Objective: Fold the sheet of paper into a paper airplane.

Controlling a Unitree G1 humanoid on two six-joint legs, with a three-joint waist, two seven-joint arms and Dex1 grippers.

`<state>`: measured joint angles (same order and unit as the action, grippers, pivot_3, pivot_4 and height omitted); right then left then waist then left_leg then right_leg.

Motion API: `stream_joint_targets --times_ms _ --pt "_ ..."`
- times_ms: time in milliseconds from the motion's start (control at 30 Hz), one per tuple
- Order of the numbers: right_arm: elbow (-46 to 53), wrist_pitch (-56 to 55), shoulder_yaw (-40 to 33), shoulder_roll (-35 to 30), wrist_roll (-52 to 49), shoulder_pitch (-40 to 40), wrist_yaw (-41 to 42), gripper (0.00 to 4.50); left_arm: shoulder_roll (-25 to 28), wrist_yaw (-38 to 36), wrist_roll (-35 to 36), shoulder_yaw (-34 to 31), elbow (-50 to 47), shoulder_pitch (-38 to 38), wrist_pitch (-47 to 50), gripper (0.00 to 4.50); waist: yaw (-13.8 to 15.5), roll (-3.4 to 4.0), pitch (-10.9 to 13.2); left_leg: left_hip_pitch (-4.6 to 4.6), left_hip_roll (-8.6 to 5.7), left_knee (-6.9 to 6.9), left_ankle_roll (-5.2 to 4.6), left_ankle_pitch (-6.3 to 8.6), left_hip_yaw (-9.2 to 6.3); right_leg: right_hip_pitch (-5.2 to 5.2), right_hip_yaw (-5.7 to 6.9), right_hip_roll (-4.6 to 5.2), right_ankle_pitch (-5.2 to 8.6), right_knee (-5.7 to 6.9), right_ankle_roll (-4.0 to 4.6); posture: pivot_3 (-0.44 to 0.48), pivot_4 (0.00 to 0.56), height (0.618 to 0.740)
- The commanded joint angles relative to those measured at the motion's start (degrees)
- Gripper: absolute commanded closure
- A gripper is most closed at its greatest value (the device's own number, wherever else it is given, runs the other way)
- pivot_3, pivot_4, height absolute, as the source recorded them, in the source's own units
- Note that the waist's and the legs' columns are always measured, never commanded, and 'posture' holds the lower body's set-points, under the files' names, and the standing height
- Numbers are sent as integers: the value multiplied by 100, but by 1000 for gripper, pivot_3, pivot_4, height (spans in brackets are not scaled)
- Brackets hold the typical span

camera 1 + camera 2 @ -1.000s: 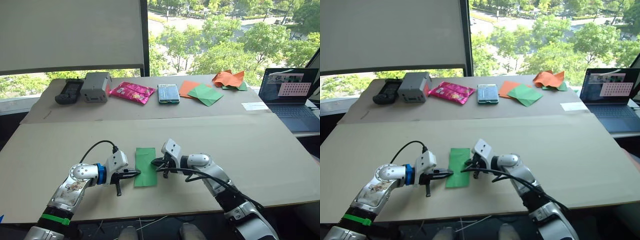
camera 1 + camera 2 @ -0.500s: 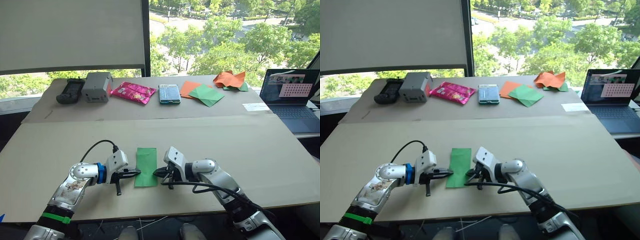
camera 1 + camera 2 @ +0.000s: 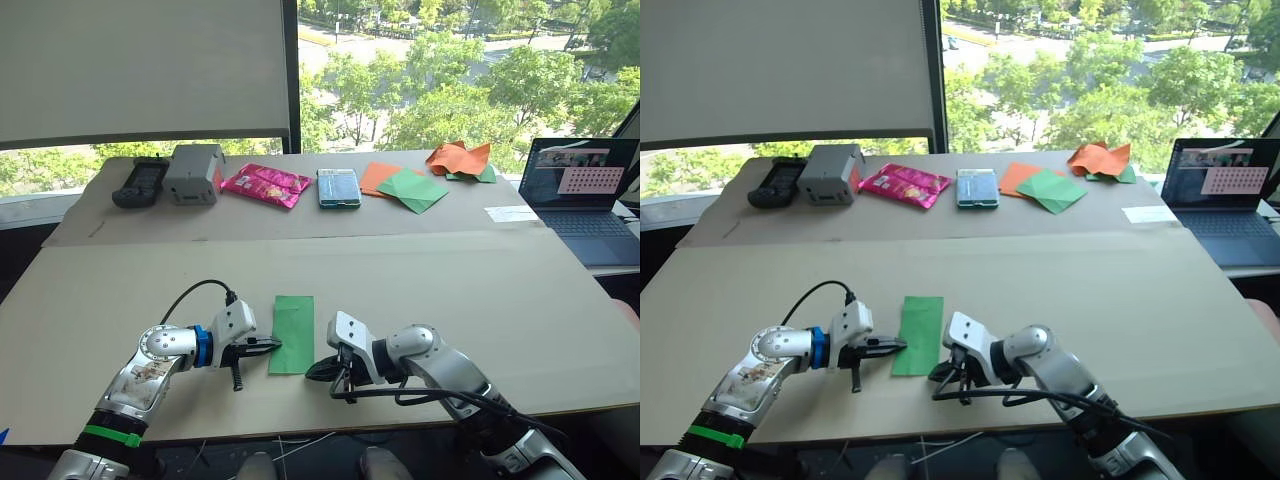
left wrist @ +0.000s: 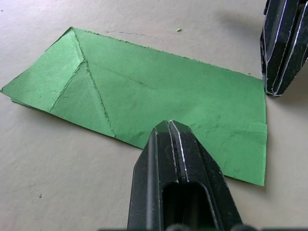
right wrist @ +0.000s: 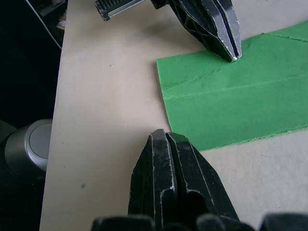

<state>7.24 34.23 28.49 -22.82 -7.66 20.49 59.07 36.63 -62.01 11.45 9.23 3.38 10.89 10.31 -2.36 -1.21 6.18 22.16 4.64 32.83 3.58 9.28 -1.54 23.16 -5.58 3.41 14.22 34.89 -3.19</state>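
The sheet of paper [image 3: 292,333] is bright green and lies flat on the near table, folded into a long narrow rectangle with diagonal creases at its far end [image 4: 77,77]. My left gripper [image 3: 275,346] is shut, and its tip [image 4: 168,125] rests on the paper's left edge near the near end. My right gripper [image 3: 314,370] is also shut with nothing in it. Its tip [image 5: 163,135] sits on the bare table just off the paper's near right corner, not touching it.
On the far table stand a black device [image 3: 139,182], a grey box [image 3: 193,173], a pink packet [image 3: 265,184], a small flat pack [image 3: 338,187], overlapping orange and green sheets [image 3: 405,186] and crumpled orange paper [image 3: 458,157]. A laptop [image 3: 585,195] is at the right.
My right gripper has drawn back off the paper's right edge toward the near table edge. The left gripper and the paper have stayed where they were.
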Motion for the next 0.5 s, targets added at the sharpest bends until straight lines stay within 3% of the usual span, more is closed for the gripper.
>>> stream_joint_targets --times_ms 33,267,400,500 --pt "261 127 -420 10 -353 -134 -133 4468 43 14 -69 19 61 -10 83 4500 7 -5 5 0 0 0 0 0 0 0 0 0 0 0 0 0 150 721" --pt "1947 769 -1730 -37 -1579 -325 -530 4468 344 -60 810 -739 -830 -137 912 4500 -6 -19 55 22 0 -1 0 0 -1 22 0 0 0 2 0 0 150 721" --pt "2526 1144 -1960 -147 -1814 -541 -955 4468 610 -10 1252 -1252 -1192 -179 1412 4500 -5 -32 71 22 3 -14 0 0 -2 31 1 -1 0 -2 0 0 150 721" --pt "2555 1205 -2061 -176 -1724 -726 -1344 4468 664 55 1155 -1270 -1080 -212 1378 4500 9 -17 78 22 1 -14 1 1 -1 26 1 4 0 -22 1 0 150 721"
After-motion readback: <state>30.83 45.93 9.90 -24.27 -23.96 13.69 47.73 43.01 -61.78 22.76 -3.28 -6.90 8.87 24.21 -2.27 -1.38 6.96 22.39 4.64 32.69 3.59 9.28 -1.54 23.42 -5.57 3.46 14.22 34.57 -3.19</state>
